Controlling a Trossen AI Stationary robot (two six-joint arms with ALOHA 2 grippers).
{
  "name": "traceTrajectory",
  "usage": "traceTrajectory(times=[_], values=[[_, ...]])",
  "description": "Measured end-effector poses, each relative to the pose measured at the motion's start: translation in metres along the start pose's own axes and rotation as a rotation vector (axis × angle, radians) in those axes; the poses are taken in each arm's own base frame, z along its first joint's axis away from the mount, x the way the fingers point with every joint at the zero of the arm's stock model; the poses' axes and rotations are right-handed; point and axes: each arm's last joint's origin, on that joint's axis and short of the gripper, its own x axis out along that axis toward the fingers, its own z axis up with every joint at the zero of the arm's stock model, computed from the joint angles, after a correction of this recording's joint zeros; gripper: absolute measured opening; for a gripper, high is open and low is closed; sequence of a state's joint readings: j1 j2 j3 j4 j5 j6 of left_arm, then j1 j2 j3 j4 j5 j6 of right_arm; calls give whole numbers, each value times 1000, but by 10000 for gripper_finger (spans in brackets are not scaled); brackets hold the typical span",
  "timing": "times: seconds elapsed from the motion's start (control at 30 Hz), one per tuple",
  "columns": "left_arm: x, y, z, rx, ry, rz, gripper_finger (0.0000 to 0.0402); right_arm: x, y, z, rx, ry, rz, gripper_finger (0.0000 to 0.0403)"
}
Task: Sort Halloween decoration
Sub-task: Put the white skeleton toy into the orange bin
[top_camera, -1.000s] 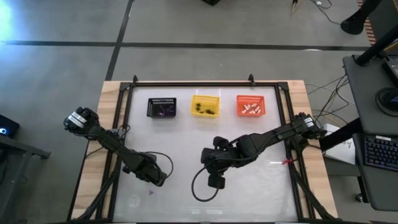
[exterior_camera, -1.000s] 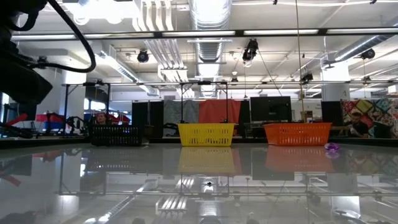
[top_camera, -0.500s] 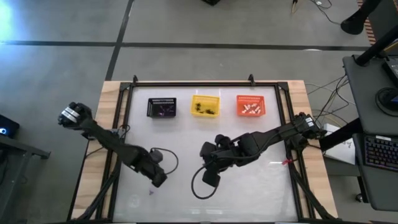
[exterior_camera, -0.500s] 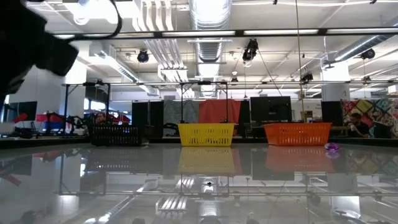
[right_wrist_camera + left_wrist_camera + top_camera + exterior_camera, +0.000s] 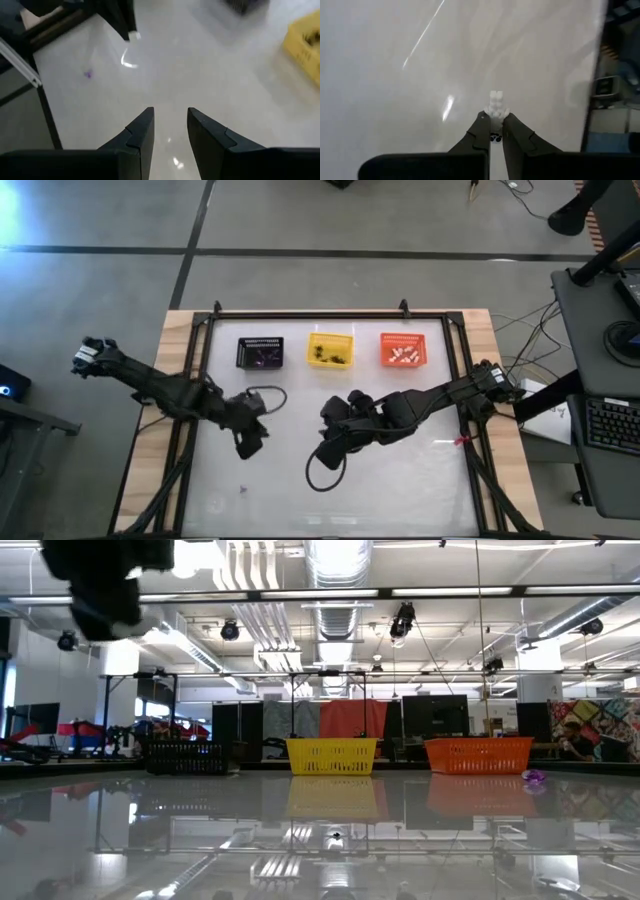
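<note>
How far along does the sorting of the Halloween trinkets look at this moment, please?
Done: trinkets already lie in the black basket, yellow basket and orange basket. In hand: the left gripper pinches a white trinket. Left: a purple trinket on the table; the right gripper waits open.

We see bright, even light from the ceiling strip fixtures point(image 5: 500, 592) in the low view. The glossy white worktop point(image 5: 400, 480) mirrors them, with glare streaks across it in the left wrist view and small hot spots in the right wrist view. The left arm point(image 5: 105, 585) is a dark, motion-blurred mass. Far baskets look soft; shadows are faint.
</note>
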State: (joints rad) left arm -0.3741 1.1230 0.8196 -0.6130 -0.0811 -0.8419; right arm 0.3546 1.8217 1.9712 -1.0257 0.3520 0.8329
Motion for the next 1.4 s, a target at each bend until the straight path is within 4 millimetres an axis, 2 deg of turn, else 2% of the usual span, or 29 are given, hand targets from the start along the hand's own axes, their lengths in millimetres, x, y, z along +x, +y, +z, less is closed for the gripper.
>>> traceTrajectory(times=[0.1,0.33,0.5,0.97,1.4], values=[[-10,1,12,93,-92,-72,1,3,2,3,-36,-50,12,107],[-26,4,42,255,-330,-174,0,11,10,14,-250,-197,77,107],[-31,8,54,319,-405,-214,0,16,10,20,-333,-259,91,107],[-39,4,68,440,-565,-254,0,26,-14,46,-295,-301,25,107],[-38,7,72,454,-566,-276,0,27,-16,53,-306,-332,54,107]])
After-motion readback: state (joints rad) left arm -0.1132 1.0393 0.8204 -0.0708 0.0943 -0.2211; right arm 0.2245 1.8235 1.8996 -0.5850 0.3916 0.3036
